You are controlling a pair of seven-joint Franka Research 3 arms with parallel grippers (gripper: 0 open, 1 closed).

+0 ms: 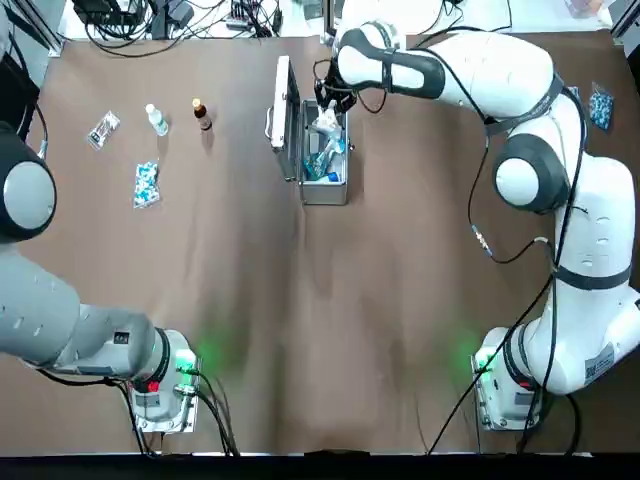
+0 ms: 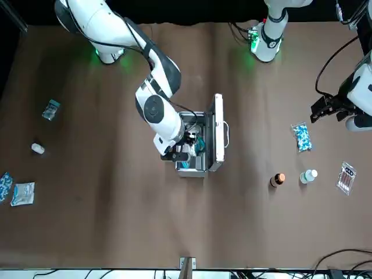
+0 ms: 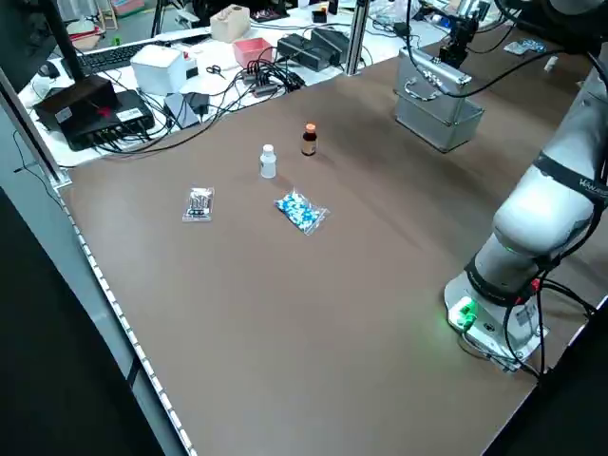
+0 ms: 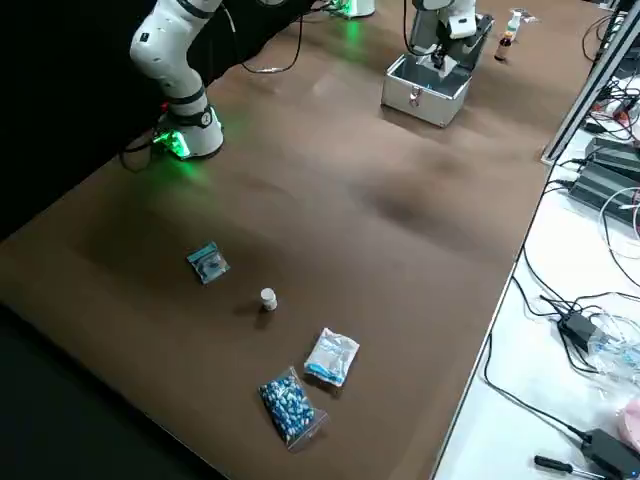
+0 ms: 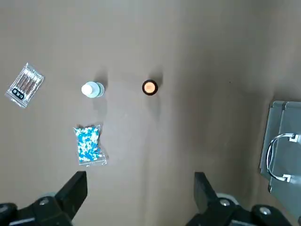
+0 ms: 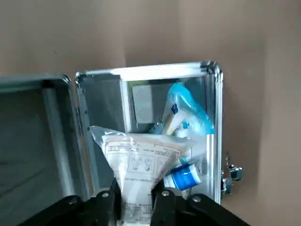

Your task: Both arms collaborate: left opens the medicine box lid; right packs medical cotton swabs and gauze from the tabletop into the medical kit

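The medical kit (image 1: pixel 325 190) stands open at the table's far middle, with the medicine box lid (image 1: pixel 283 115) upright along its left side. My right gripper (image 6: pixel 138 197) hangs just over the open case, opening to let go of the gauze (image 6: pixel 138 162), a whitish printed packet that dips into it. The teal medical cotton swabs (image 6: pixel 186 110) packet lies inside the kit (image 6: pixel 214 141). My left gripper (image 5: pixel 138 193) is open and holds nothing, raised above the table's left part, well clear of the lid (image 5: pixel 282 155).
Left of the kit lie a brown bottle (image 1: pixel 202 113), a white bottle (image 1: pixel 156 119), a clear packet (image 1: pixel 102 128) and a blue-speckled packet (image 1: pixel 146 183). On the robot's right side are more packets (image 2: pixel 23 193), a bluish packet (image 2: pixel 51 108) and a small white bottle (image 2: pixel 38 148).
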